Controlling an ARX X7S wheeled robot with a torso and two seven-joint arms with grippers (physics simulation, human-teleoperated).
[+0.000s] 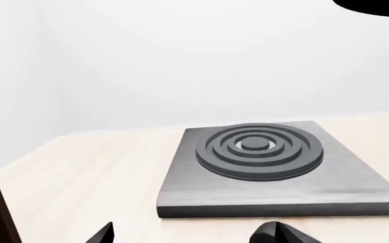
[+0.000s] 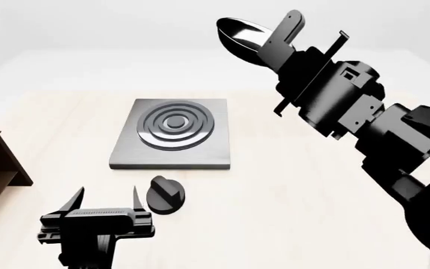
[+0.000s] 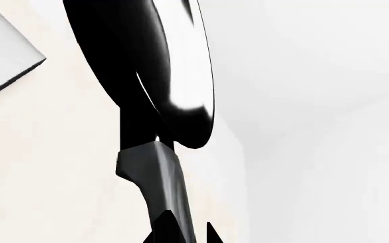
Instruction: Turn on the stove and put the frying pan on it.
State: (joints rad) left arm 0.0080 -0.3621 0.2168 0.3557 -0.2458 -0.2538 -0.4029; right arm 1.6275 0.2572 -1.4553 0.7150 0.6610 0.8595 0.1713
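Head view: the right gripper (image 2: 284, 35) clamps the frying pan (image 2: 239, 35) by its handle, held high above the table (image 2: 290, 185) — beyond the stove (image 2: 174, 141). Left gripper (image 2: 104, 199) hangs spread wide beside the knob (image 2: 166, 194) — touching nothing.

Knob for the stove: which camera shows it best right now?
Head view: the knob lies whole on the table just in front of the stove, beside the open left gripper. The left wrist view shows only a dark sliver of it at the frame edge; the right wrist view shows none, only the frying pan.
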